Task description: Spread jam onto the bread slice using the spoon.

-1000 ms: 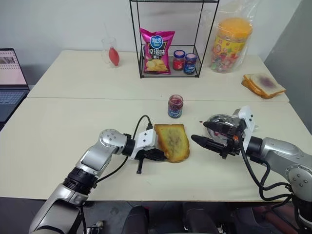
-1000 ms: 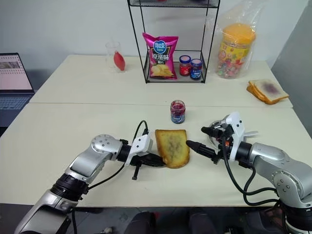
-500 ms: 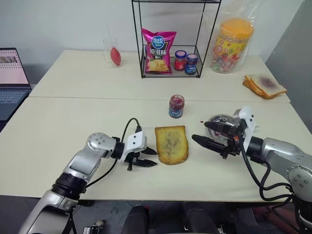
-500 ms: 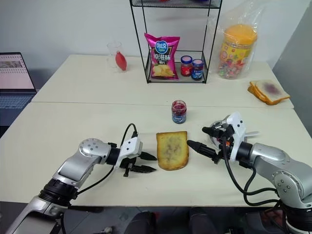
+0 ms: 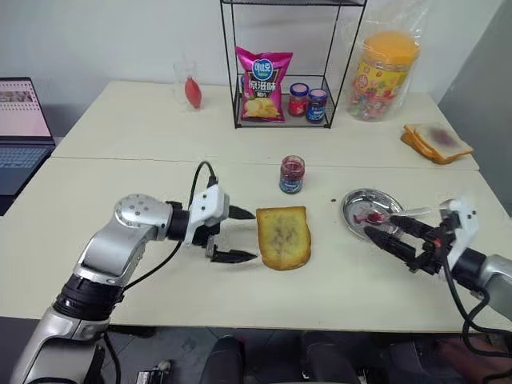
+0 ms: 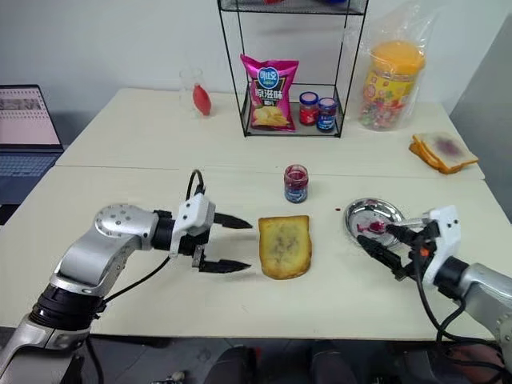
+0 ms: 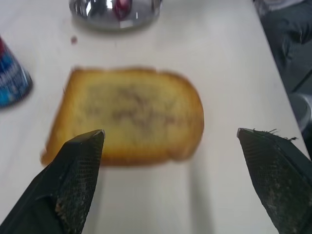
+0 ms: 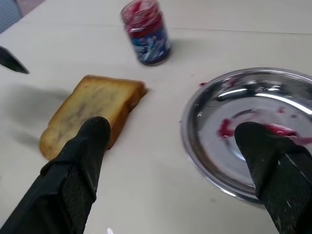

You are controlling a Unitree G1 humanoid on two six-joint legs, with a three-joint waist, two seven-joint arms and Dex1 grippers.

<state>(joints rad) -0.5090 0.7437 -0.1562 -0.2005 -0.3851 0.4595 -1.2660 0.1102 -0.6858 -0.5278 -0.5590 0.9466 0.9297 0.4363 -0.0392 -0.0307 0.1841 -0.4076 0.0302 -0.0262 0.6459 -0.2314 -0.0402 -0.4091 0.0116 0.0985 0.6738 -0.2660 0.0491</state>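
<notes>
At the left of the near table [image 5: 96, 184], your left gripper [image 5: 253, 234] hovers with its two black fingers spread wide and nothing between them. They point right, at the bread slice [image 5: 282, 237]. The slice lies flat just beyond the fingertips, apart from them, with a greyish smear across its middle. Its crusted edges run roughly square to the table's near edge.

Just past the slice's far-right corner stands the lidless jam jar [image 5: 291, 174], upright and a short way clear of the bread.

Move right again and you reach the steel dish [image 5: 358, 200], streaked red inside. The spoon [image 5: 416, 212] seems to rest there. Its bowl end lies among the red smears, and its pale handle reaches out over the dish's right rim. Its long axis runs nearly left to right, handle end to the right. I cannot tell exactly where the bowl ends.

Your right gripper [image 5: 379, 227] sits at the dish's near-right rim with its fingers parted wide and holding nothing. It points left and slightly far, along much the same line as the handle, which lies just on the far side of the fingers.

So the coming pick belongs to your right arm. The spoon is right beside it, while the left is well apart, across the slice. As I judge it, you need to turn the jaws across the handle, not along it, before you close.
</notes>
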